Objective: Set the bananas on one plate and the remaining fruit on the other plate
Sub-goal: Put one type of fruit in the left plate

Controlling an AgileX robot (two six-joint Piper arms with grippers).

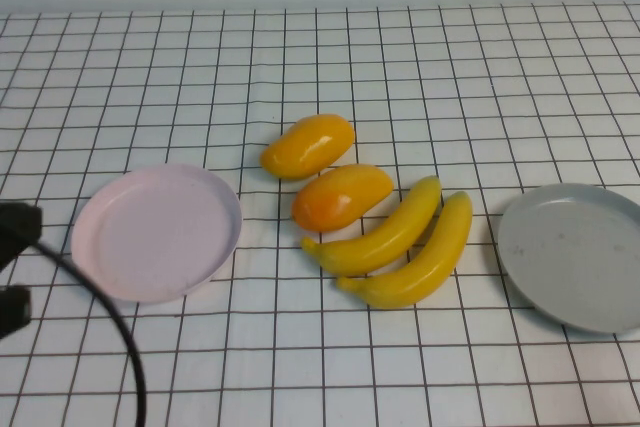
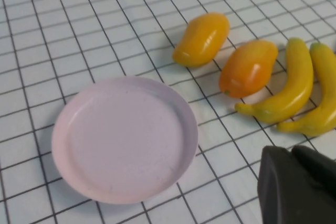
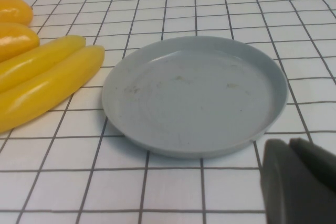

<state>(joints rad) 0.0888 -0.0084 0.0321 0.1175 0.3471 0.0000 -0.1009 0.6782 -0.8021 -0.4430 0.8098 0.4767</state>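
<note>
White gridded surface (image 1: 420, 67) with black lines carries all items; a plain pale wall runs along the far edge.

Pink plate (image 1: 157, 232) sits at left, bare. Grey plate (image 1: 575, 255) sits at right, bare, partly cut by the right frame edge.

Between the plates, four fruits lie on the surface. Far mango (image 1: 308, 145) lies just beside near mango (image 1: 341, 196); whether they touch, cannot tell. Both tilt up toward the far right. Left banana (image 1: 380, 234) lies just right of the near mango, its near tip close to that mango's near end. Right banana (image 1: 418, 256) lies alongside the left banana, touching it along part of its length, and near the grey plate's left rim.

Left gripper (image 2: 299, 184) sits at the near left, beside the pink plate; jaws appear closed, gripping nothing. A black cable (image 1: 110, 322) trails from it toward the near edge.

Right gripper (image 3: 302, 182) sits near the grey plate's near-right rim; jaws appear closed, gripping nothing.
</note>
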